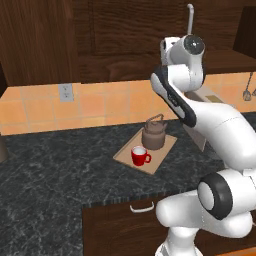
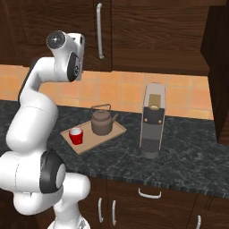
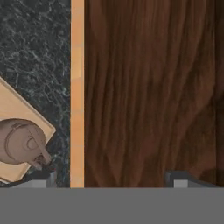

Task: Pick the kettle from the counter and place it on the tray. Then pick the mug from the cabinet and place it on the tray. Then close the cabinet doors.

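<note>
The brownish-grey kettle point(image 1: 154, 134) point(image 2: 102, 121) point(image 3: 19, 142) stands upright on the light-tan tray point(image 1: 162, 152) point(image 2: 114, 132) point(image 3: 13, 105). The red mug point(image 1: 139, 156) point(image 2: 76, 135) sits beside it on the tray's near corner. The tray lies on the dark marbled counter point(image 1: 50, 175) point(image 2: 188, 156). My arm is raised to the wall cabinet, with its hand by the door with the white bar handle point(image 1: 190, 17) point(image 2: 99, 31). In the hand view my gripper point(image 3: 111, 177) is open with nothing between its fingertips, close to dark cabinet wood point(image 3: 153, 87).
A tall coffee machine point(image 2: 152, 125) stands on the counter right of the tray. A dark door panel point(image 2: 219, 67) juts out at the far right. Orange tiles point(image 1: 40, 107) back the counter, and drawers with white handles point(image 2: 150, 193) run below it.
</note>
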Available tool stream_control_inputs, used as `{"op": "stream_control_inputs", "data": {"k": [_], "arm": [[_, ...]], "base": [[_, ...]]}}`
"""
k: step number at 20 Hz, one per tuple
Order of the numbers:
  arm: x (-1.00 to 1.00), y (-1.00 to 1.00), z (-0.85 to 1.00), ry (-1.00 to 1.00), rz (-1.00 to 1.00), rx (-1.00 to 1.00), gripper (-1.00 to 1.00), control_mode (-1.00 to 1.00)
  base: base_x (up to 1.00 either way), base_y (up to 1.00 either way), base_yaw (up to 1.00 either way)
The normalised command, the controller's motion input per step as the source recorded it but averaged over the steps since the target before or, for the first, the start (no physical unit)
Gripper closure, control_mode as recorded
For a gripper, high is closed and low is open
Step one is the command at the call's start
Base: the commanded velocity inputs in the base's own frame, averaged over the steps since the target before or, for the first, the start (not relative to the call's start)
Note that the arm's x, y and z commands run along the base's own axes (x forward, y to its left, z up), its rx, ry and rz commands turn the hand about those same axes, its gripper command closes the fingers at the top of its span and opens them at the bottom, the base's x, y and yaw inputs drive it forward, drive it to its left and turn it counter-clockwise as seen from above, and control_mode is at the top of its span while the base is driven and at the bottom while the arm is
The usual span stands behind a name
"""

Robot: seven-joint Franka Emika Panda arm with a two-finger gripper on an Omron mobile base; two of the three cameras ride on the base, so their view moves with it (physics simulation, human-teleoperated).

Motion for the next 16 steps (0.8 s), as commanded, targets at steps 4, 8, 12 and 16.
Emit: {"op": "stream_control_inputs", "data": {"k": [4,8,12,16], "arm": [[0.18,0.18,-0.20,0.00,0.17,0.00,-1.00,-1.00],[-0.18,0.12,-0.09,0.00,0.09,0.00,-1.00,-1.00],[-0.66,0.00,0.00,0.00,0.03,0.00,-1.00,-1.00],[-0.90,0.00,0.00,0.00,0.00,0.08,-1.00,-1.00]], "base": [[0.00,0.00,0.00],[0.00,0.00,0.00],[0.00,0.00,0.00],[0.00,0.00,0.00]]}}
